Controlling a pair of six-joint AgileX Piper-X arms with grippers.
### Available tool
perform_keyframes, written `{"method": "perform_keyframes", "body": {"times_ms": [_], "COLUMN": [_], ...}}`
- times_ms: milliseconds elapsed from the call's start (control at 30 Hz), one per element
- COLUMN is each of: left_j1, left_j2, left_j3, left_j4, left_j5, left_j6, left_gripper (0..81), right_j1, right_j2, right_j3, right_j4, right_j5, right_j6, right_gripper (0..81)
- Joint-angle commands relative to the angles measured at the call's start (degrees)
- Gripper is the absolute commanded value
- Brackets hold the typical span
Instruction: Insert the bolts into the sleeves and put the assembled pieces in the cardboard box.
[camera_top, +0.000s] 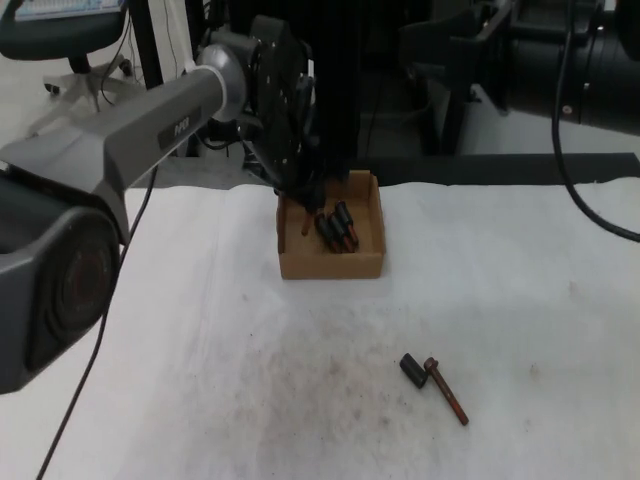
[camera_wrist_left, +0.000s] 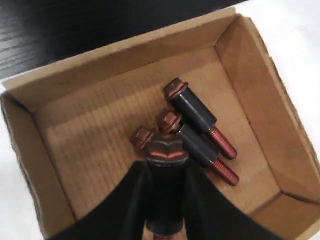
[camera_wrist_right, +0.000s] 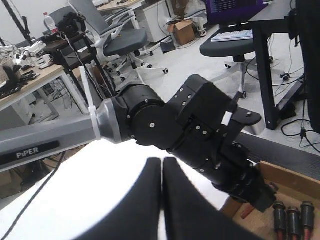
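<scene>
The left jaws are seen clamped on an assembled piece (camera_wrist_left: 166, 152), a dark sleeve with a reddish bolt pushed through it. The piece is gripped by its sleeve between the two black fingers (camera_wrist_left: 127, 205), with the bolt head pointing away from the wrist. It is held over the inside of the cardboard box (camera_wrist_left: 250, 80); whether it touches the floor of the box cannot be told.

On the floor of the box, two finished pieces (camera_wrist_left: 195, 112) are laid side by side and touching, with their threaded ends toward one side wall. The head of a third piece (camera_wrist_left: 142, 136) is seen just beside them, its body hidden behind the held piece.

From the high view, the box (camera_top: 330, 268) is found toward the far side of the bench (camera_top: 520, 280), which is covered in white cloth. The left arm (camera_top: 190, 105) is stretched across to it from the near left, with its wrist lowered into the box.

Well apart from the box, on the near part of the bench, a loose sleeve (camera_top: 410, 369) is laid just beside the head of a loose bolt (camera_top: 447, 390).

The right jaws are pressed together with nothing between them, and the fingers (camera_wrist_right: 145, 200) are held above the white cloth, facing the left arm (camera_wrist_right: 150, 120) and the box (camera_wrist_right: 285, 175).
</scene>
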Motion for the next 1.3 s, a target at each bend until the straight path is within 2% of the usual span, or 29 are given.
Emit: {"method": "perform_keyframes", "body": {"times_ms": [0,67,133,300,333,367,433,500,533,633,667,800,900,1033,1133,1267], "left_j1": [0.1,0.1,0.1,0.0,0.0,0.0,0.0,0.0,0.0,0.0,0.0,0.0,0.0,-0.2,-0.1,-1.0], "left_j2": [-0.6,-0.6,-0.6,-0.8,-0.9,-1.1,-1.9,-3.6,-4.7,-8.6,-10.2,-16.8,-21.1,-25.9,-30.8,-39.2], "left_j3": [-1.2,-1.2,-1.2,-1.5,-1.5,-1.5,-1.5,-1.5,-1.5,-1.5,-1.5,-1.5,-1.5,0.9,8.0,25.7], "left_j4": [0.3,0.1,-0.3,-0.2,0.0,0.1,0.2,0.4,0.3,0.2,0.2,3.4,9.8,22.3,27.0,24.7], "left_j5": [-0.3,-0.3,-0.3,-0.3,-0.3,-0.3,-0.3,-0.3,-0.3,-0.3,-0.3,-0.3,-0.8,-0.9,-0.5,-0.3], "left_j6": [1.6,4.3,6.0,5.8,5.0,4.3,3.8,3.8,3.8,4.3,5.4,5.8,10.3,17.6,18.9,17.2], "left_gripper": [0.2,1.0,6.8,41.3,45.9,47.1,46.8,39.4,33.4,2.8,0.3,0.3,0.3,0.3,0.3,0.3], "right_j1": [-2.1,-2.9,-3.6,-4.3,-4.5,-4.5,-4.7,-4.8,-5.0,-5.5,-5.6,-5.6,-5.6,-5.6,-5.3,-4.5], "right_j2": [-0.3,-0.3,-0.3,-0.3,-0.3,-0.3,-0.3,-0.3,-0.3,-0.3,-0.3,-0.3,-0.2,0.7,2.5,6.3], "right_j3": [-0.3,-0.3,-0.3,-0.3,-0.3,-0.3,-0.3,-0.3,-0.3,-0.3,-0.3,-0.3,-0.3,-0.3,-0.3,-0.3], "right_j4": [-0.2,-0.2,-0.2,0.3,0.3,0.3,0.3,1.0,1.9,7.7,10.7,22.3,30.0,38.3,41.3,41.0], "right_j5": [0.0,-0.6,-2.2,-3.2,-3.4,-3.4,-3.4,-3.4,-3.4,-3.4,-3.1,1.2,6.8,9.7,9.7,11.1], "right_j6": [0.2,0.6,0.7,1.2,1.2,1.2,1.2,1.2,1.0,-1.1,-2.4,-12.9,-20.9,-25.6,-26.0,-26.0], "right_gripper": [0.8,0.8,0.8,0.8,0.8,0.8,0.8,0.8,0.8,0.8,0.8,0.8,0.8,0.9,8.7,24.5]}}
